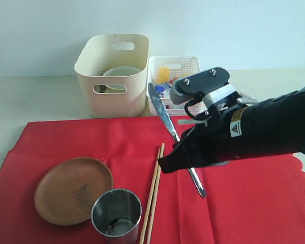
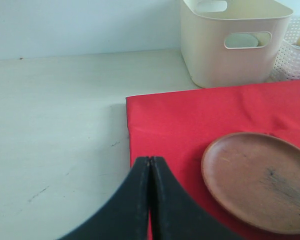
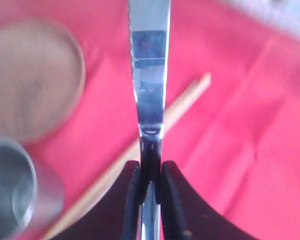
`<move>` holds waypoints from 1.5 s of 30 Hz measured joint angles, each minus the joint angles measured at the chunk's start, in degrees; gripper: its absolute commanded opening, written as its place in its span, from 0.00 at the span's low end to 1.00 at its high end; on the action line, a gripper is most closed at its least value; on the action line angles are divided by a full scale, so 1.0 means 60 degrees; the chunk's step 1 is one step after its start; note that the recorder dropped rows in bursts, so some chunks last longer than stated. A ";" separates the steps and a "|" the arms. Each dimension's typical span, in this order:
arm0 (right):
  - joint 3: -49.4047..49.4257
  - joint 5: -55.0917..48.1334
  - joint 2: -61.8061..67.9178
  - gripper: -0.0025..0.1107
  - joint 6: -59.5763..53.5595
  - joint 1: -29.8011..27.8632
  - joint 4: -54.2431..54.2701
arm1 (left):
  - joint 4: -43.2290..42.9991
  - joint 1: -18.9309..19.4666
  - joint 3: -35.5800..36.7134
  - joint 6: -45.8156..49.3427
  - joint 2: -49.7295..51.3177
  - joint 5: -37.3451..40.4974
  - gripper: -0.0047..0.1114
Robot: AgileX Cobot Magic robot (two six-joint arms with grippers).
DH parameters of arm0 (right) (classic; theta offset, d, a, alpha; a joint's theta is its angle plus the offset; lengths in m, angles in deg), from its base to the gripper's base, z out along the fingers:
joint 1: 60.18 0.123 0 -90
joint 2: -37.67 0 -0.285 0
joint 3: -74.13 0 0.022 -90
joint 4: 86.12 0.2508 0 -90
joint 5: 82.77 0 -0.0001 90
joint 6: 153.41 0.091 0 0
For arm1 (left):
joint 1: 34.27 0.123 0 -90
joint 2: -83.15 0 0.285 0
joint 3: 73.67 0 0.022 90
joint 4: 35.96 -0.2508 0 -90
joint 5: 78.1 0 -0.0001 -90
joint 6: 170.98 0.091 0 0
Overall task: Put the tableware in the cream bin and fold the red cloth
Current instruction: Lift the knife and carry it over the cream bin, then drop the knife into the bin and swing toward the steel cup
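Note:
My right gripper is shut on the metal knife, holding it tilted above the red cloth with the blade towards the cream bin. A pale bowl lies inside that bin. On the cloth rest the brown plate, the steel cup and the wooden chopsticks. My left gripper is shut and empty short of the cloth's left part and the plate, on the near side, pointing towards them; it is outside the exterior view. No spoon is in view.
A white lattice basket with yellow and other food items stands right of the cream bin, behind the cloth. Pale bare tabletop lies left of the cloth. The cloth's scalloped edge shows at the right.

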 measured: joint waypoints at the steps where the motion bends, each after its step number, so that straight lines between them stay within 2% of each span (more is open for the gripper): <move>1: 0.0000 0.0477 -0.0022 0.02 0.0000 0.0000 0.0000 | 0.0000 0.0000 0.0000 0.0000 0.0000 0.0000 0.04; 10: -0.0144 0.5450 0.0504 0.02 -0.0061 0.0000 0.0025 | 0.0000 0.0000 0.0000 0.0000 0.0000 0.0000 0.04; 15: -0.1371 0.6780 0.1637 0.02 -0.0499 0.0000 0.0025 | 0.0000 0.0000 0.0000 0.0000 0.0000 0.0000 0.04; 24: -0.5009 0.7101 0.4552 0.02 -0.2661 -0.0060 0.0193 | 0.0000 0.0000 0.0000 0.0000 0.0000 0.0000 0.04; 28: -0.6433 0.7112 0.5672 0.02 -0.3289 -0.0388 0.0573 | 0.0000 0.0000 0.0000 0.0000 0.0000 0.0000 0.04; 33: -0.7274 0.7037 0.6516 0.02 -0.3412 -0.0795 0.1351 | 0.0000 0.0000 0.0000 0.0000 0.0000 0.0000 0.04; 39: -0.7435 0.6974 0.7301 0.02 -0.3493 -0.0994 0.1552 | 0.0000 0.0000 0.0000 0.0000 0.0000 0.0000 0.04; 42: -0.7642 0.6759 0.7643 0.08 -0.3493 -0.0994 0.1571 | 0.0000 0.0000 0.0000 0.0000 0.0000 0.0000 0.04; 45: -0.7907 0.6386 0.7949 0.23 -0.3561 -0.0994 0.1571 | 0.0000 0.0000 0.0000 0.0000 0.0000 0.0000 0.04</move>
